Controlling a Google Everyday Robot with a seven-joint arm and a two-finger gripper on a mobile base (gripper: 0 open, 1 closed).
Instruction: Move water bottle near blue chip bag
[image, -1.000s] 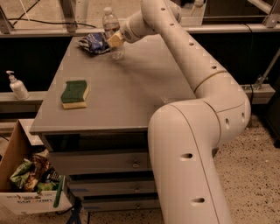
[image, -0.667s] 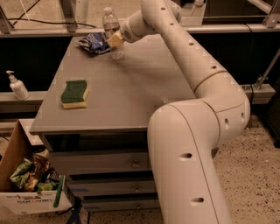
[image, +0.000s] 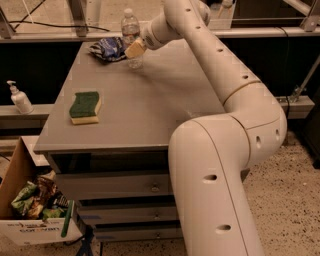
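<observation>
The water bottle (image: 130, 27), clear with a white cap, stands upright at the far edge of the grey table (image: 150, 105). The blue chip bag (image: 108, 48) lies wrinkled just left of it, almost touching. My gripper (image: 135, 49) reaches in from the right and sits against the bottle's lower half, covering part of it. The bottle's base rests on the tabletop.
A green-and-yellow sponge (image: 85, 106) lies on the table's left front. A white pump-top bottle (image: 19, 97) stands on a ledge left of the table. A cardboard box (image: 35, 210) of snack bags sits on the floor at the lower left. My arm spans the table's right side.
</observation>
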